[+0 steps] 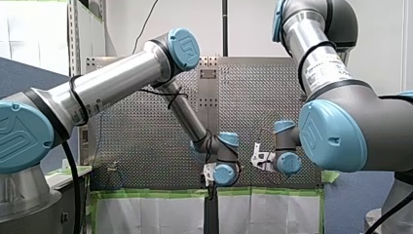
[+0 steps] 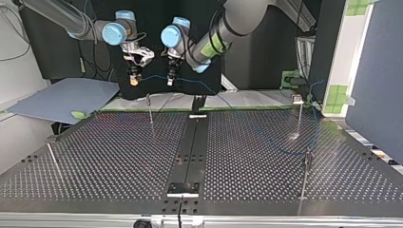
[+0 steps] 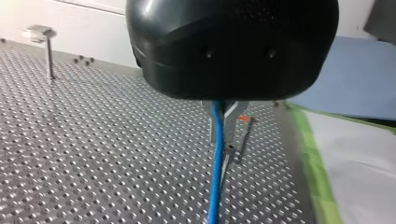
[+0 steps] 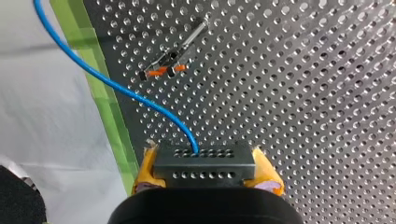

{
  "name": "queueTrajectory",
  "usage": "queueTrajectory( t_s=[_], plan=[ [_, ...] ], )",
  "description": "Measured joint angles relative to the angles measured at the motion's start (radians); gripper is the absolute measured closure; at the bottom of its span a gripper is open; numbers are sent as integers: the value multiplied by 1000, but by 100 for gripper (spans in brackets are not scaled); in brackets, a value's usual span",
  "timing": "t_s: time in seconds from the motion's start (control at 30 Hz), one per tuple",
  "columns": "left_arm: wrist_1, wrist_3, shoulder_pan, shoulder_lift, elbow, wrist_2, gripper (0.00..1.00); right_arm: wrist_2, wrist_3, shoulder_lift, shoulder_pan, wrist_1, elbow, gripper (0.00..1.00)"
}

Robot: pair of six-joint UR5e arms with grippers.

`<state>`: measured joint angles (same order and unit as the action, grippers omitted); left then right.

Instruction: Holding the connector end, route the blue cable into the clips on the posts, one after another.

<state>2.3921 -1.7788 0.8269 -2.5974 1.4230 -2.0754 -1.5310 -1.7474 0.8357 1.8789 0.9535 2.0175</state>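
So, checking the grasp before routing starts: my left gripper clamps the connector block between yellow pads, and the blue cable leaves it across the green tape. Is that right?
Not quite. It is my right gripper that clamps the connector block between yellow pads, as the right wrist view shows. The blue cable does leave it across the green tape.

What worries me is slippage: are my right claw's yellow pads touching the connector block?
Touching. The right wrist view shows the connector block clamped between the right claw's yellow pads, with no gap on either side.
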Motion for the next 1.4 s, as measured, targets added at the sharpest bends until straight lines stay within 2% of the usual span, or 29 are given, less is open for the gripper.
queueTrajectory(
  t_s=[0.17, 0.3, 0.4, 0.57, 0.73, 0.83, 1.0, 1.23, 1.4],
  plan=[
    [23, -9, 3, -33, -46, 9, 100, 4, -9, 0, -11, -13, 0, 100],
    [46, -31, 4, -70, -85, 14, 100, 2, -1, 0, -27, -35, 0, 100],
    [49, -36, 3, -99, -116, 18, 100, 0, 16, 0, -49, -51, 1, 100],
    [43, -36, -3, -116, -168, 47, 100, 11, 63, 0, -101, -73, 1, 100],
    [54, -37, -5, -134, -212, 71, 100, 58, 78, -1, -154, -65, -4, 100],
    [78, -37, 1, -160, -243, 78, 100, 88, 82, -1, -173, -58, -11, 100],
    [120, -47, 7, -196, -297, 79, 100, 120, 80, -4, -182, -50, -21, 100],
    [123, -83, 5, -202, -337, 77, 100, 167, 63, -38, -184, -53, -50, 100],
    [118, -93, 1, -203, -339, 77, 100, 175, 76, -81, -187, -76, -79, 100]
  ],
)
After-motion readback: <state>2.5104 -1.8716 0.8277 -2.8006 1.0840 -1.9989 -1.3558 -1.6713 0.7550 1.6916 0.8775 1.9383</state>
